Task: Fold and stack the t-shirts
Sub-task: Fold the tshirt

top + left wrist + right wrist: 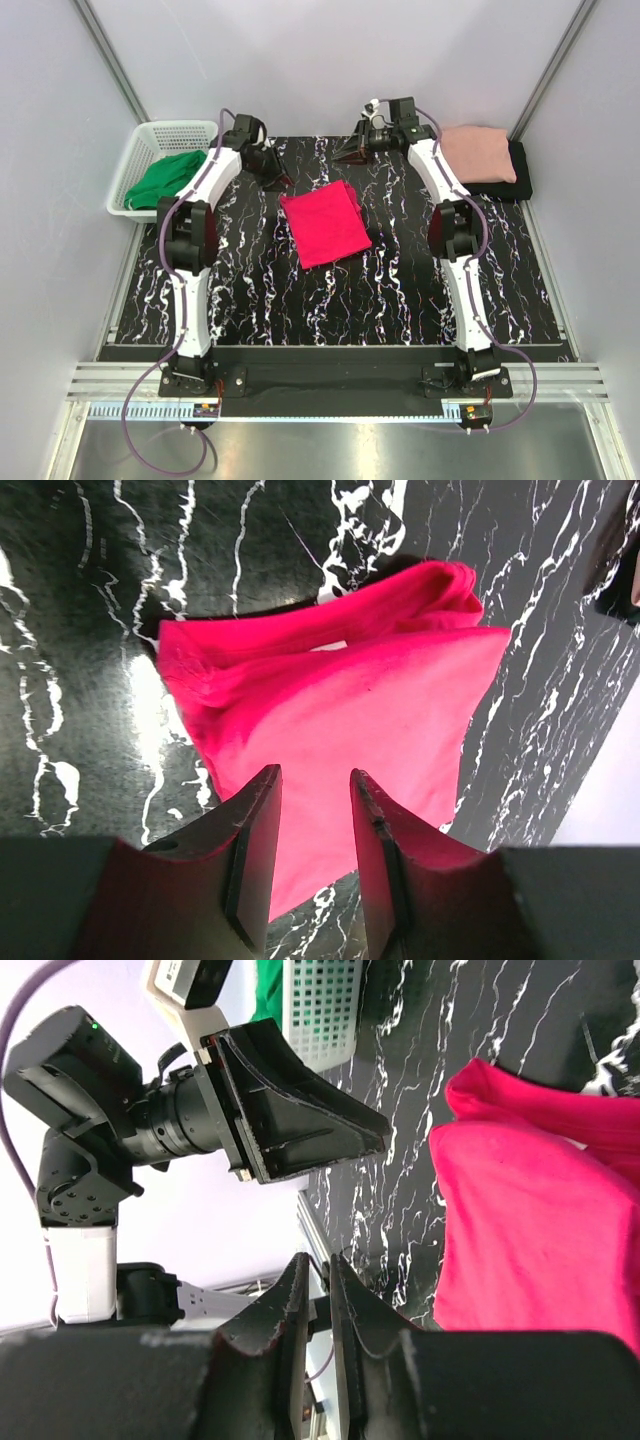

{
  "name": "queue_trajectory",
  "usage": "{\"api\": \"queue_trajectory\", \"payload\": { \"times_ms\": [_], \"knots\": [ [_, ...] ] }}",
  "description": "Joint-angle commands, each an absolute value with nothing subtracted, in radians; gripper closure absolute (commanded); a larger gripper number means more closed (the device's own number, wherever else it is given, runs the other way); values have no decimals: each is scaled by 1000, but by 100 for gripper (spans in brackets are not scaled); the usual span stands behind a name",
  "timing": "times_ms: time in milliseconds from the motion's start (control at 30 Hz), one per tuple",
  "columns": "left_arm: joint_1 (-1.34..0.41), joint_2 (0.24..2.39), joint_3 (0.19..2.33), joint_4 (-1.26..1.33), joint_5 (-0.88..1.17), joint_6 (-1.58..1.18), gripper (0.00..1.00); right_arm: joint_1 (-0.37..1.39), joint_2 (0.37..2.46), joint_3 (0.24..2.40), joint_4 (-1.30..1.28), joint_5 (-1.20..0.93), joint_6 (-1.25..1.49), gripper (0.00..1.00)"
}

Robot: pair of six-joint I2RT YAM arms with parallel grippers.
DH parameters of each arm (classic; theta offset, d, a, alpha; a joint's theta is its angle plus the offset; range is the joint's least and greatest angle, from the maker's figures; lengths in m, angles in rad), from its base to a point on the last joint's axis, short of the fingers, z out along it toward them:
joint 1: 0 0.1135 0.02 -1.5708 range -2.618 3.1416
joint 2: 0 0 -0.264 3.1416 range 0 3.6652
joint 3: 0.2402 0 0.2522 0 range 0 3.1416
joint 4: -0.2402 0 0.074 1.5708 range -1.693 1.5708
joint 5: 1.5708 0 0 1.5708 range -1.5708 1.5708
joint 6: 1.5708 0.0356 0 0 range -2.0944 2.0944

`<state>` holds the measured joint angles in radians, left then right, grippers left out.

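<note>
from above, the folded bright crimson-pink cloth t-shirt [325,226] lies flat at the middle of the black white-veined marbled table [400,295]. it is well apart from the folded pale salmon-pink t-shirt [480,150] resting on the folded black t-shirt [521,183] at the far right corner, probably the stack it has yet to join. in the left wrist view, the left gripper [313,776] hangs over the crimson shirt with jaws apart and empty, seemingly lined up to pinch it. in the right wrist view, the right gripper [319,1260] sits beside the shirt's edge, jaws only a thin slit apart, holding nothing.
</note>
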<state>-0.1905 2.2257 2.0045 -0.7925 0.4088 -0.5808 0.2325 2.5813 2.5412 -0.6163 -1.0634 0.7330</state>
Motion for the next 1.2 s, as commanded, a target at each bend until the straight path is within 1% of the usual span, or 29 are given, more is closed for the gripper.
{"api": "queue_trajectory", "payload": {
  "times_ms": [0, 133, 267, 500, 933, 1167],
  "knots": [
    [-218, 2235, 2034, -782, 459, -583, 63, 242, 2580, 2533, -584, -1103, 739, 80],
    [-242, 2249, 1991, -775, 460, -574, 64, 242, 2539, 2366, -584, -1069, 681, 81],
    [-255, 2258, 1967, -762, 460, -549, 65, 244, 2529, 2287, -586, -1043, 632, 81],
    [-255, 2275, 1950, -753, 465, -534, 66, 244, 2579, 2292, -586, -1042, 623, 82],
    [-253, 2298, 1922, -742, 476, -486, 66, 241, 2755, 2399, -592, -1028, 647, 82],
    [-245, 2304, 1890, -746, 486, -534, 66, 238, 2760, 2398, -591, -962, 666, 83]
  ]
}}
